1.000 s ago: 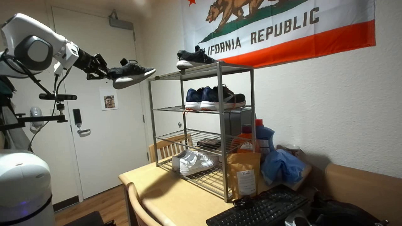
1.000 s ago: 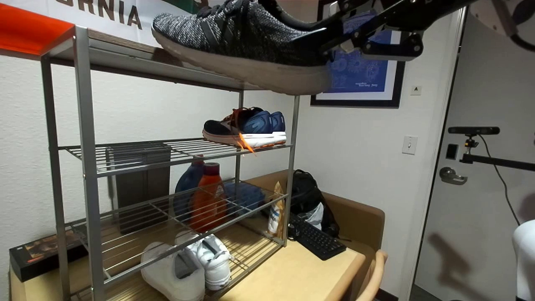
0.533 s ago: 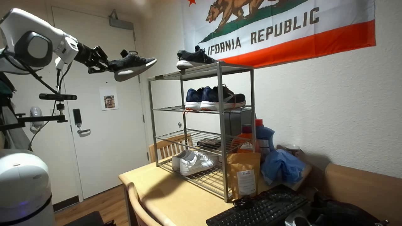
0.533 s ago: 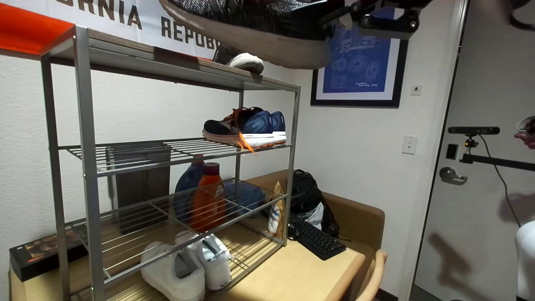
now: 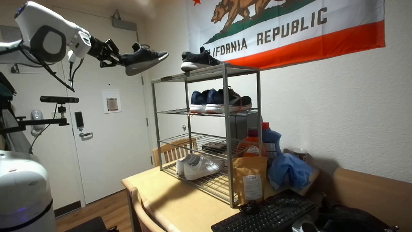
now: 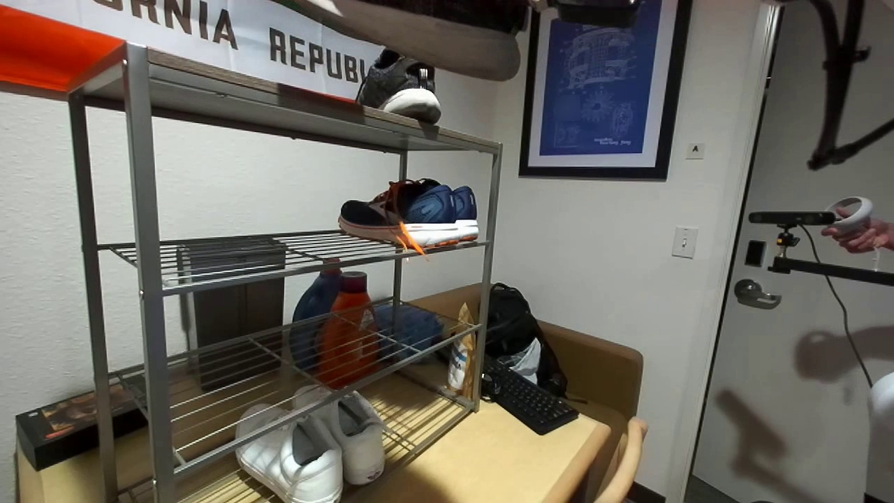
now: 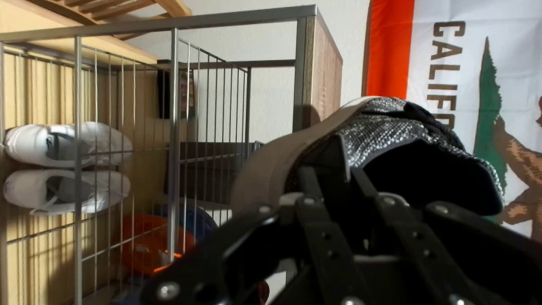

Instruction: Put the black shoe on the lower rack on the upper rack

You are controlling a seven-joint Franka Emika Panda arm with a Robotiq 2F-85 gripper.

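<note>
Clearly, the gripper (image 5: 120,61) is closed tight on the heel of the black shoe (image 5: 144,60), which hangs toe-up, higher than the upper rack (image 5: 206,73), presumably so the sole clears the edge before landing beside its mate (image 5: 198,60).

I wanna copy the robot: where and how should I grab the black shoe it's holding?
The black shoe is probably best gripped at the heel, coming from behind: the gripper holds it there, the toe points away, and the opening faces up, its edge likely easy to pinch.
</note>
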